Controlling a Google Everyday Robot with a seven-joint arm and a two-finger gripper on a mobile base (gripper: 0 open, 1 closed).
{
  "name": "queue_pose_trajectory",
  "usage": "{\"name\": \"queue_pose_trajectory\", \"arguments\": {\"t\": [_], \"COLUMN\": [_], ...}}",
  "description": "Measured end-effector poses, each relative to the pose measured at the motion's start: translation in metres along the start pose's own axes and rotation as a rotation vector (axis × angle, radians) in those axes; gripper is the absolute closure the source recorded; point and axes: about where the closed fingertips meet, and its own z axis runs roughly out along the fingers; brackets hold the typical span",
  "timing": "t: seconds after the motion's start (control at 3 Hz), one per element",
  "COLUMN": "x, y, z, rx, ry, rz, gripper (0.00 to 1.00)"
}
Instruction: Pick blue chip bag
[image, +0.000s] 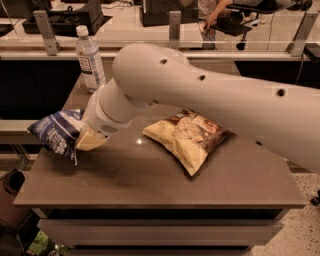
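Observation:
The blue chip bag (54, 131) is dark blue foil with white lettering. It hangs tilted at the table's left edge, partly past it and off the surface. My gripper (86, 141) is at the end of the big white arm (210, 100), at the bag's right side. It is shut on the bag's crumpled right end. One cream-coloured finger (91, 140) shows, and the wrist hides the other.
A larger cream-and-brown chip bag (186, 136) lies flat in the middle of the brown table (150, 185). A clear water bottle (90, 60) stands at the back left. A counter with a glass rail runs behind the table.

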Motion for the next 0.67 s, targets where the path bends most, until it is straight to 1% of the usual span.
{"name": "queue_pose_trajectory", "arguments": {"t": [0.33,0.67], "x": [-0.016,-0.026], "y": [-0.021,-0.034], "z": [-0.044,-0.070], "rx": [0.078,0.119], "ry": [-0.049,-0.081], "rz": [-0.053,-0.083], "gripper": [1.00,1.00]}}
